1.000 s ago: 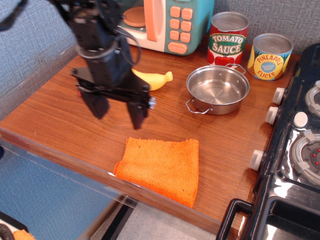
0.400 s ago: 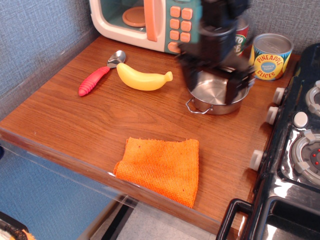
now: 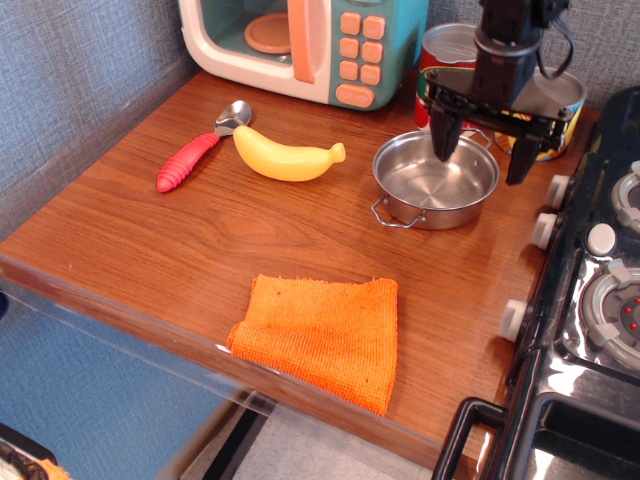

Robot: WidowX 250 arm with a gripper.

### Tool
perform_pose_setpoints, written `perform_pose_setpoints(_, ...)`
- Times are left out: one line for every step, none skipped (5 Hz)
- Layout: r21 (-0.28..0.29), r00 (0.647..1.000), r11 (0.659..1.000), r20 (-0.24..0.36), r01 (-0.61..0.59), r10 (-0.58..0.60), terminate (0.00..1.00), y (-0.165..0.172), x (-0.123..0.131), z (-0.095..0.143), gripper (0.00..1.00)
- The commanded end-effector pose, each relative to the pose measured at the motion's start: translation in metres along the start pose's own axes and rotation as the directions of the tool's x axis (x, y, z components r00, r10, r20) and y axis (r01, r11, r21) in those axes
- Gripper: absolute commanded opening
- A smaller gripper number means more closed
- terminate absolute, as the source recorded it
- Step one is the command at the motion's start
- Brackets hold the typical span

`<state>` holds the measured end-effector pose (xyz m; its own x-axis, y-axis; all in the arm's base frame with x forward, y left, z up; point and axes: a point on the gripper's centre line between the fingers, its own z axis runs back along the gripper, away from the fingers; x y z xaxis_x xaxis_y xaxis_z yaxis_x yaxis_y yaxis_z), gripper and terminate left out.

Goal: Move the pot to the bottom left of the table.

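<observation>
On the far right part of the brown wooden table, a small shiny steel pot sits empty, just left of a black toy stove. A black gripper hangs over the pot's far right rim, its two fingers spread wide apart and holding nothing; one fingertip points down inside the pot, the other outside its right edge. Behind the arm stand a tomato sauce can and a pineapple can. A yellow banana and a red-handled spoon lie to the left. A toy microwave stands at the far edge. A folded orange cloth lies near the front edge.
</observation>
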<state>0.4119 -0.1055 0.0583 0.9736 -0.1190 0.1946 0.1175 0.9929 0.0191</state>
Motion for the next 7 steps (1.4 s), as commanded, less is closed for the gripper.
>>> perform_pose_setpoints(-0.011,0.999,1.0,-0.042,-0.025,0.025,0.0,-0.005,-0.001,-0.027,1.0)
perform_pose_setpoints(0.007,0.996,0.999,-0.078,-0.031,0.032,0.0,-0.002,-0.007,-0.044,1.0)
perform_pose_setpoints(0.011,0.996,0.999,-0.068,-0.05,0.05,0.0,-0.002,-0.012,-0.048,0.0)
perform_pose_setpoints(0.014,0.997,0.999,-0.07,-0.043,0.044,0.0,-0.004,-0.013,-0.045,0.0)
perform_pose_setpoints(0.008,0.997,0.999,-0.065,-0.044,0.044,0.0,-0.005,-0.014,-0.041,0.0)
perform_pose_setpoints(0.005,0.997,0.999,-0.056,-0.051,0.051,0.0,-0.008,-0.014,-0.036,0.0)
perform_pose_setpoints(-0.01,0.996,0.997,-0.049,-0.081,0.08,0.0,-0.01,-0.017,-0.032,0.0)
